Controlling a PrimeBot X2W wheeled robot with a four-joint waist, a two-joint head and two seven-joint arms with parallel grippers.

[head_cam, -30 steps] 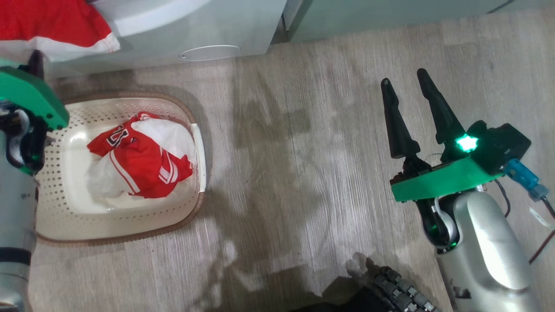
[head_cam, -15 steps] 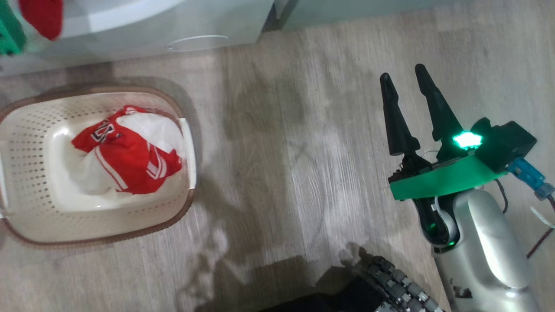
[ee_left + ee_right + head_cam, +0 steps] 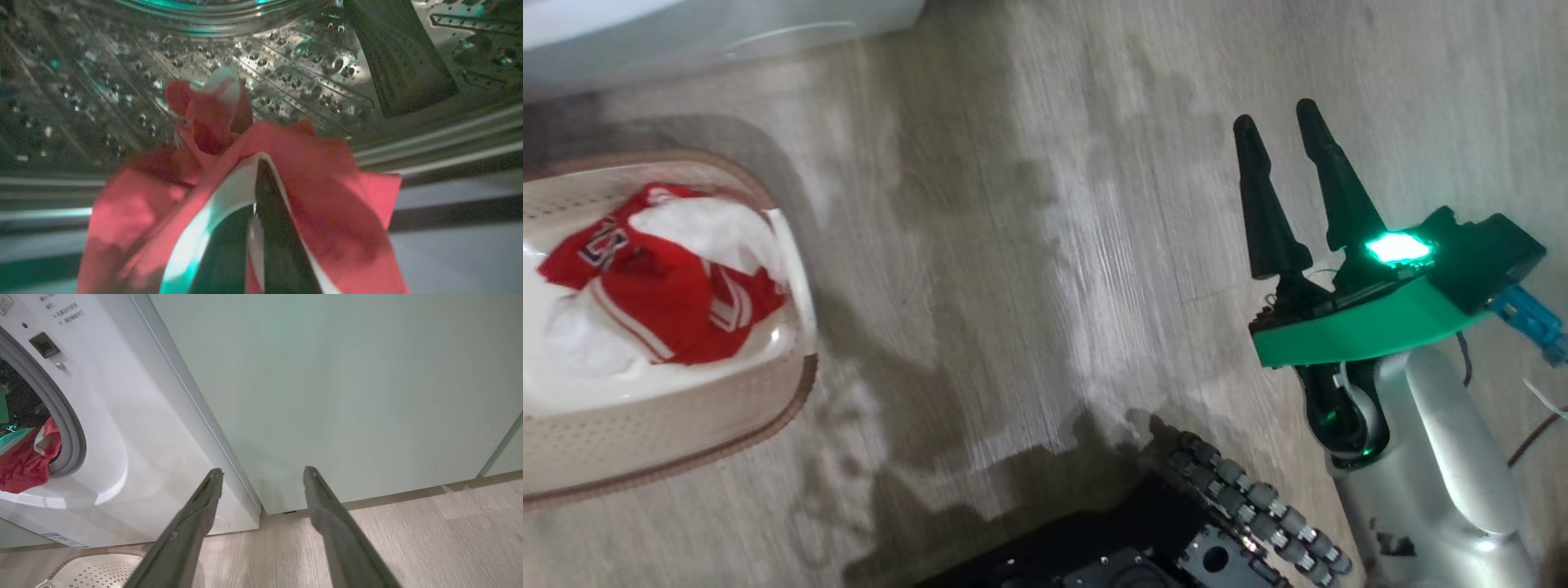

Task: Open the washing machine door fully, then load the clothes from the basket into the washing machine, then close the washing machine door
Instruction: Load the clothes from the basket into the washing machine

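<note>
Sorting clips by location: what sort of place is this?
Likely a home laundry area: a white front-loading washer, pale green cabinets beside it, and a basket of clothes on a wood-look floor.

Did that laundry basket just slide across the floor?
No. The basket and the washing machine beyond it shifted left together in the head view, so the camera turned, not the basket.
</note>
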